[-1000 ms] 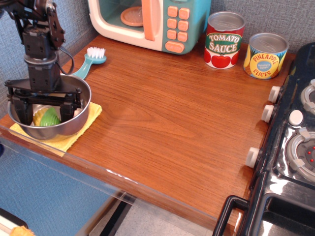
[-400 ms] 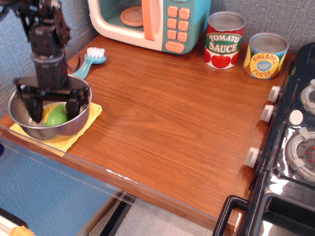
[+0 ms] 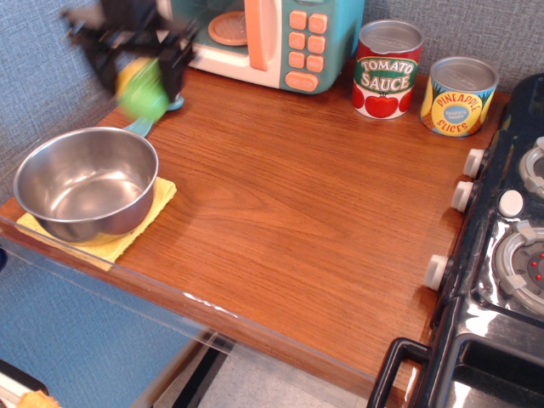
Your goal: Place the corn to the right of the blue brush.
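My gripper [image 3: 140,72] is raised at the back left, blurred by motion, and shut on the corn [image 3: 141,92], a yellow cob in a green husk. It hangs in the air over the blue brush [image 3: 143,126], which it mostly hides; only part of the teal handle shows beyond the bowl's rim, and the edge of the brush head. The corn is above and behind the metal bowl [image 3: 85,183], which is empty.
The bowl sits on a yellow cloth [image 3: 127,234] at the front left. A toy microwave [image 3: 263,38] stands at the back, with a tomato sauce can [image 3: 387,68] and a pineapple can [image 3: 457,95] to its right. A toy stove [image 3: 501,255] fills the right edge.
The gripper closed on the corn in the bowl, then lifted it up and back to the right, over the brush. The bowl is now empty.
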Robot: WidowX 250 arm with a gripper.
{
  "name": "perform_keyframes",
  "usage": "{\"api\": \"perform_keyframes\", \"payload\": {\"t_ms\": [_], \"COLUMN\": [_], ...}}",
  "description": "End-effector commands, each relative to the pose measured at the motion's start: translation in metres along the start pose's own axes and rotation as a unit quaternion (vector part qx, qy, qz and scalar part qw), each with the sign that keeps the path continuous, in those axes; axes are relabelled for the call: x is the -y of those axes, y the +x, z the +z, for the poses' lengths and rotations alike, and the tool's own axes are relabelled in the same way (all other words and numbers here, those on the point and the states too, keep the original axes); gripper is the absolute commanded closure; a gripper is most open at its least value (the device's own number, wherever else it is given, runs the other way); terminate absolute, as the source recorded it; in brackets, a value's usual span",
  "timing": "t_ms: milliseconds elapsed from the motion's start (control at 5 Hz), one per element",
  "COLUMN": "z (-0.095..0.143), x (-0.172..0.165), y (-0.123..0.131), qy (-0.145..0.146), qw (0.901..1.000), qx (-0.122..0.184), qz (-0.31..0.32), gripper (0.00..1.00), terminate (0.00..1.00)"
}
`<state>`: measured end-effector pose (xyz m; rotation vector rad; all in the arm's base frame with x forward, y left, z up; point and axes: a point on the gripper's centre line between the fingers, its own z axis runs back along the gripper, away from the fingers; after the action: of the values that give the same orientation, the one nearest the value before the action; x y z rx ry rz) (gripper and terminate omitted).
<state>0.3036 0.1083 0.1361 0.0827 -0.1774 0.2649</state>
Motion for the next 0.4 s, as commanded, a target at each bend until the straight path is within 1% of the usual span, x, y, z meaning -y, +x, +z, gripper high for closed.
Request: {"api": "perform_keyframes", "payload": {"t_ms": [0, 200], "z": [-0.020, -0.048], "x": [0.045, 0.036], "y": [0.055, 0.067], "qy": [-0.044, -0.036], "qw": [0.9868, 0.9813], "qx": [0.005, -0.008], "qz": [-0.156, -0.189], "gripper": [1.00, 1.00], "terminate": [0.00, 0.00]}}
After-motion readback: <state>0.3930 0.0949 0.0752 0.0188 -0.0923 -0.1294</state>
